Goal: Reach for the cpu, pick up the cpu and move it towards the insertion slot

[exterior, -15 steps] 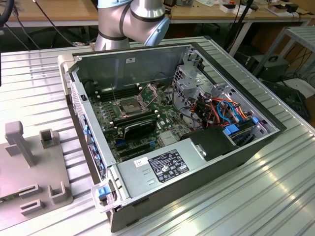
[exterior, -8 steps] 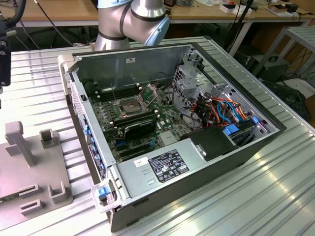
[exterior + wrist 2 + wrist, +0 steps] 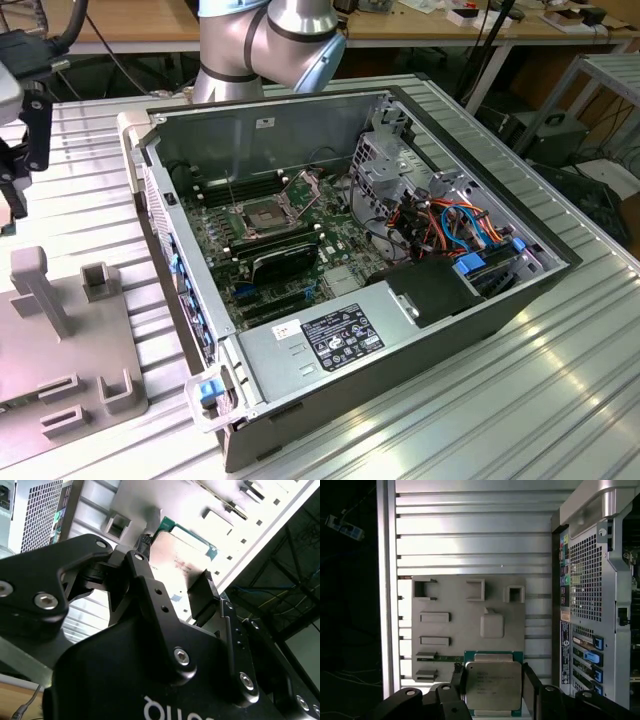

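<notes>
We see the cpu (image 3: 492,682), a small flat silvery chip on a green board, held level with its metal lid facing up at the wrist. It is close to square, so we find no clear long axis, and its edges run parallel to those of the grey fixture plate (image 3: 450,630) below it. The black gripper (image 3: 176,562) points down, its fingers (image 3: 458,680) pinching the cpu by two opposite edges. In the exterior view the grey jointed arm (image 3: 270,40) reaches to that view's left, well apart from the insertion slot (image 3: 262,217), a silver-framed square socket inside the open grey computer case (image 3: 250,125)
</notes>
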Available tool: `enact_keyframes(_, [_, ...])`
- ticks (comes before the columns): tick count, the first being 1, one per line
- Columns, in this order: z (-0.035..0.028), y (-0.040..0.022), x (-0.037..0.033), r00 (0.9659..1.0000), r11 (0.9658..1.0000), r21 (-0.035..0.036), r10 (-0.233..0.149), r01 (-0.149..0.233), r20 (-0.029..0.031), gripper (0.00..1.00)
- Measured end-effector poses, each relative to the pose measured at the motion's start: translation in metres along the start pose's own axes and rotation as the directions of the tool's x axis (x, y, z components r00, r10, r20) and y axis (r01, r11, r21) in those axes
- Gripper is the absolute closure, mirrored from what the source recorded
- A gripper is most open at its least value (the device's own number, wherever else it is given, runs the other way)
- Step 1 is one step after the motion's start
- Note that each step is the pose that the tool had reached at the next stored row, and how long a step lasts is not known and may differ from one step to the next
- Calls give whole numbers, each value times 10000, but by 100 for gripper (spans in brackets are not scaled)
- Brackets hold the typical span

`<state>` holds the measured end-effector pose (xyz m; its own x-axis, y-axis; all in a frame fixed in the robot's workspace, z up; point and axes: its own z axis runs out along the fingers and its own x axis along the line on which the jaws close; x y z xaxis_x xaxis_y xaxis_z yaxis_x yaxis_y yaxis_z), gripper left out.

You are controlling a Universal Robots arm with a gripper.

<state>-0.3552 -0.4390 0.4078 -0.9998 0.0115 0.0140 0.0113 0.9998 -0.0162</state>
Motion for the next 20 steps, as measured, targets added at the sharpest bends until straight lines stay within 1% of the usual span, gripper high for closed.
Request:
enact_keyframes(8, [-2, 1, -123, 10000, 10000, 1, 0, 0, 0, 45])
enact_keyframes(12, [-3, 2, -201, 10000, 10000, 0, -1, 1, 0, 45])
enact_keyframes(17, [-4, 3, -263, 10000, 10000, 0, 0, 0, 0, 45])
enact_keyframes(20, [-5, 4, -344, 10000, 10000, 0, 0, 0, 0, 45])
